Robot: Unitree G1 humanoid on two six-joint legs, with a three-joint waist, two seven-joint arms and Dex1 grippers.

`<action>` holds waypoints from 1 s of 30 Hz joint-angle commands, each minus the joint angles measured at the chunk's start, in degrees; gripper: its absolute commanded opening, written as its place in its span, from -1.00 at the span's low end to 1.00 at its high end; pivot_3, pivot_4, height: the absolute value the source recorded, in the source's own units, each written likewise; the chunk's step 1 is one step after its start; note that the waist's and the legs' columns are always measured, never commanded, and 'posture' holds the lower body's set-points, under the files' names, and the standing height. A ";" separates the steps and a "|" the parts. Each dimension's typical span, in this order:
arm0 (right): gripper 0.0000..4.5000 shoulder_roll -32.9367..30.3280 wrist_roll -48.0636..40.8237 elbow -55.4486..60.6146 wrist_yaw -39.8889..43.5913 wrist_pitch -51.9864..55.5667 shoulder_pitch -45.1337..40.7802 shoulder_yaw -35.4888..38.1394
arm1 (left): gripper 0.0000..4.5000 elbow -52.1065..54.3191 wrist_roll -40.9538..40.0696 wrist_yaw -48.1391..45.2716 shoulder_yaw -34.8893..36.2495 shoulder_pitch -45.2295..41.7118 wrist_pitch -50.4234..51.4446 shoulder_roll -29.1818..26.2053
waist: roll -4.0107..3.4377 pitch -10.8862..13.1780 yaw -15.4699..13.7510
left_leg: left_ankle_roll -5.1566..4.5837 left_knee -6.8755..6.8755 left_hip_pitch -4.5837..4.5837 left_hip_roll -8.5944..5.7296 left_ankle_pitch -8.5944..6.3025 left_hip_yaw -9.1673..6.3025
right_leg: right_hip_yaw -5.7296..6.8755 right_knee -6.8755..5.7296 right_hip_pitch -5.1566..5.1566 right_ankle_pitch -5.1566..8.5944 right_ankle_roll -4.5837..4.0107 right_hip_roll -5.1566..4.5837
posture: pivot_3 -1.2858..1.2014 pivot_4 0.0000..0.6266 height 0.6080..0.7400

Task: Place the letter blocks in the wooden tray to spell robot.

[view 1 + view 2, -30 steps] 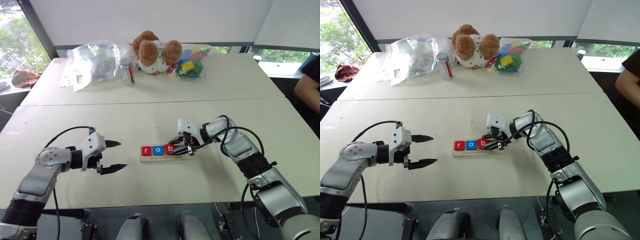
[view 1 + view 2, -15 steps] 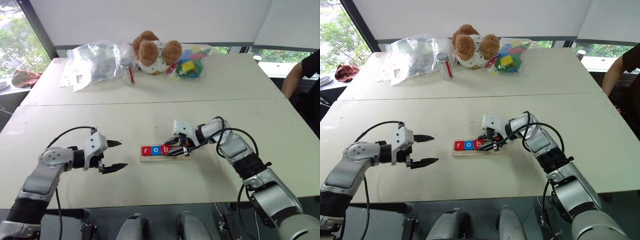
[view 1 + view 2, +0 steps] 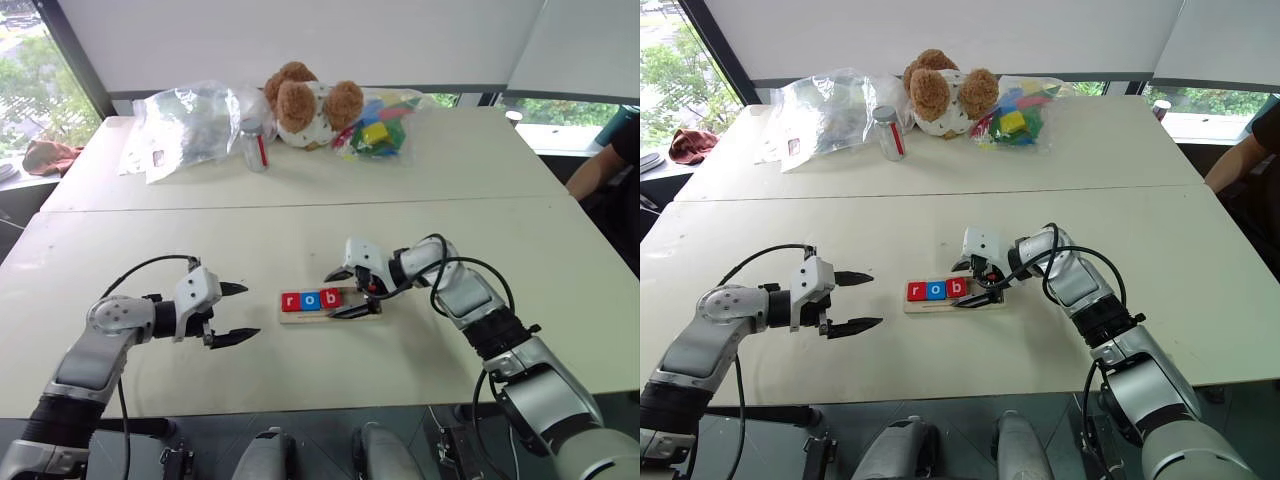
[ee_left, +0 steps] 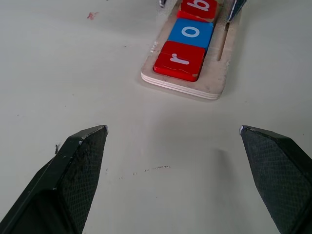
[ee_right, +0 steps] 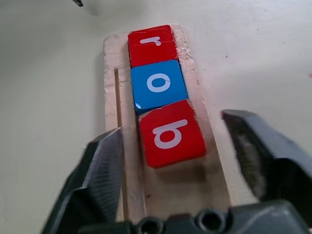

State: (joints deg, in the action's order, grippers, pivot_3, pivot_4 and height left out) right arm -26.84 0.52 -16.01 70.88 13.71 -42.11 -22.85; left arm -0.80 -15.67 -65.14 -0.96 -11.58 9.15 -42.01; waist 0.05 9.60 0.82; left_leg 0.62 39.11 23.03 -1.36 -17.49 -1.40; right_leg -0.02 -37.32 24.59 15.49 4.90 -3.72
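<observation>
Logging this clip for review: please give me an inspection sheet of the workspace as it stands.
Surface: pale table, second table behind.
Job's things: tray holds r tile, o tile, b tile, b slightly askew; remaining o and t not seen.
Clutter: teddy bear, jar, plastic bag, bagged toy blocks.
Grippers: left gripper open, apart from tray; right gripper open, straddling b tile.
Cables: black cables on both arms.
Surroundings: windows, a person's arm at the right edge.
</observation>
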 commanded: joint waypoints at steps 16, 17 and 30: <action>0.99 -1.77 -3.86 13.36 -2.54 8.67 5.25 2.78 | 1.00 -1.51 0.15 -0.48 -0.72 -3.94 -0.71 0.81 | 0.02 -0.01 0.01 | -0.01 0.03 0.00 0.00 0.00 0.00 | 0.02 -0.04 0.00 0.00 0.00 0.02 | 0.03 -0.52 1.00; 0.99 -1.77 -3.94 13.36 -2.63 8.93 5.45 2.78 | 1.00 -1.53 0.18 -0.51 -0.77 -4.09 -0.65 0.87 | 0.02 -0.01 -0.01 | -0.01 0.03 0.00 0.00 0.00 0.00 | 0.02 -0.05 0.00 0.00 0.00 0.02 | 0.03 -0.52 1.00; 0.99 -2.42 -4.06 15.52 -2.04 9.94 7.55 1.48 | 1.00 -1.39 0.60 -0.33 -0.74 -4.47 -0.46 1.34 | 0.02 -0.02 -0.04 | -0.01 0.04 -0.01 0.00 0.00 0.00 | 0.05 -0.08 -0.01 0.00 0.01 0.04 | 0.03 -0.52 1.00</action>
State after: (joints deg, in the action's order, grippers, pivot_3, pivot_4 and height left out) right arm -28.80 -2.59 -2.64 68.93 23.48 -34.19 -21.94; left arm -3.44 -14.98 -65.72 -1.60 -15.51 9.21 -40.55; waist 0.07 9.58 0.77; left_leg 0.60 39.16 23.02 -1.36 -17.49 -1.40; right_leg 0.03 -37.40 24.58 15.49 4.91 -3.68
